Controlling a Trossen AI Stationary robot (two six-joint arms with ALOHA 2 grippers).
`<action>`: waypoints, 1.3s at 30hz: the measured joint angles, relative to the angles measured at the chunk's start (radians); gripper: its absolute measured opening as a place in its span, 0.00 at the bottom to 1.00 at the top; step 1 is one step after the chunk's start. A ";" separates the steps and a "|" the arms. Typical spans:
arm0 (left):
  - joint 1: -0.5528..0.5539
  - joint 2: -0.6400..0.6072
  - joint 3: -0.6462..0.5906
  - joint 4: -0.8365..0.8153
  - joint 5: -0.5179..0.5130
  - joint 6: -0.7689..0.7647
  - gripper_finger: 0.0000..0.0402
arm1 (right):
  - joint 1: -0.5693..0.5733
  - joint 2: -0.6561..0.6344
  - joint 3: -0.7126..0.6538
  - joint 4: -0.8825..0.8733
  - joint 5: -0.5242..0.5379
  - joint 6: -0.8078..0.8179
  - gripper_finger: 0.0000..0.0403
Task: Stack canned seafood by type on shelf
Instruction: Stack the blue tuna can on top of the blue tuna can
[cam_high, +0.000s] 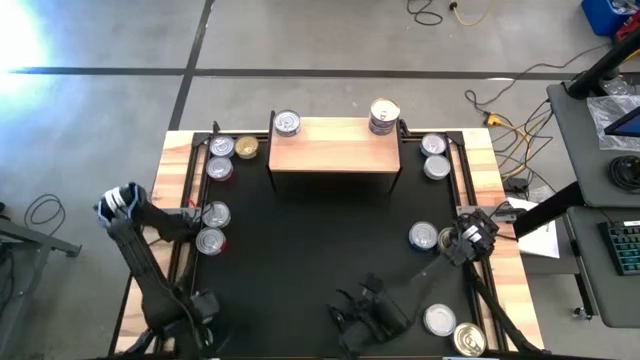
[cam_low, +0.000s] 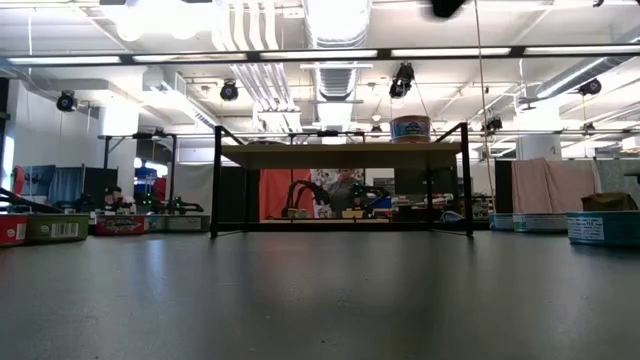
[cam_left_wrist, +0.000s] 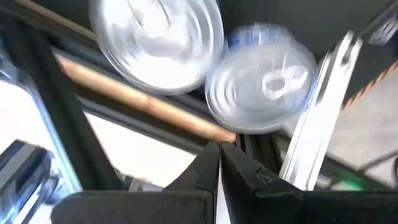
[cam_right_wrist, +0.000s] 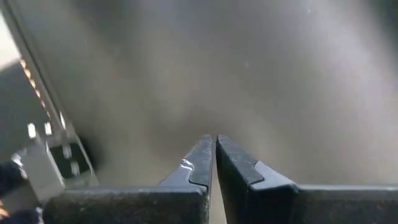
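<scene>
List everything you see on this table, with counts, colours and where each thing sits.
tins: about thirteen, silver or gold tops; two spots on the shelf, the rest along the mat's left and right edges
shelf: one, light wood top, black legs; far middle of the mat
mat: one, black; centre of view
left tool: one, dark, shut; beside two tins at the left edge
right tool: one, dark, shut; over the near mat
</scene>
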 joint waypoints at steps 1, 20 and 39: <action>-0.003 0.026 0.005 0.006 0.020 0.010 0.00 | 0.012 -0.001 0.000 -0.020 0.005 0.000 0.03; 0.044 0.273 0.031 0.286 0.019 0.127 0.00 | 0.098 -0.007 0.042 -0.107 0.101 -0.062 0.03; 0.268 0.283 0.477 0.112 -0.988 0.562 0.00 | 0.113 -0.009 0.127 -0.267 0.252 -0.132 0.03</action>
